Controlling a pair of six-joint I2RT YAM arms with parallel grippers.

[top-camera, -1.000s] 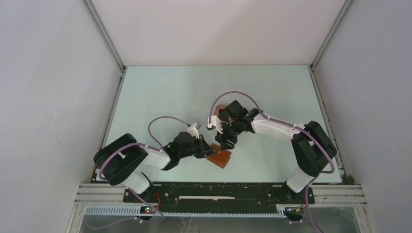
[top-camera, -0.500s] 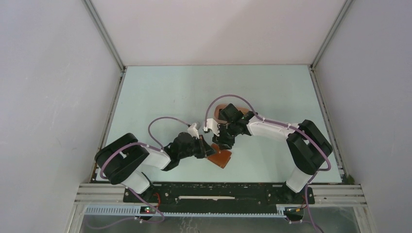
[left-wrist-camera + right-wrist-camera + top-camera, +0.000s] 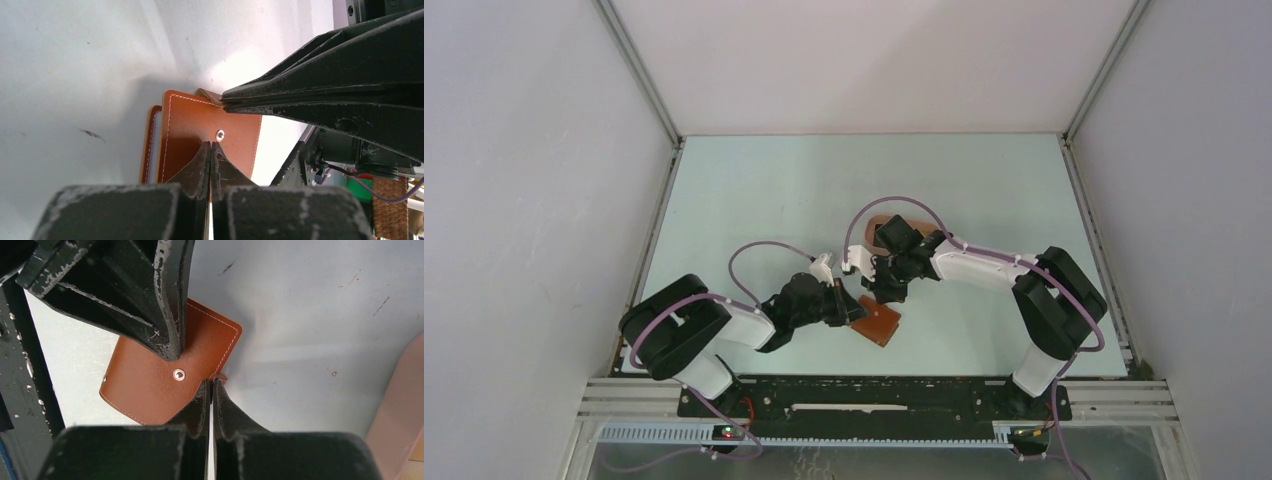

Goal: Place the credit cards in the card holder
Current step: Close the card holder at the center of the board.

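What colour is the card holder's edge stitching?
White, on the reddish-brown card holder; clearest in left wrist view.

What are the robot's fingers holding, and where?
The right fingers pinch the small reddish-brown leather wallet by its snap tab. The left fingers, shut, only rest their tips on it.

Bright, even light; soft shadows

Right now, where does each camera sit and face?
Top external: above and behind the table, facing down; both arms show.
Left wrist: looks along the shut left gripper at the card holder; the right gripper pinches its tab.
Right wrist: looks down past that gripper at the card holder and pink tray.
Shared: both wrist views show the snap stud.
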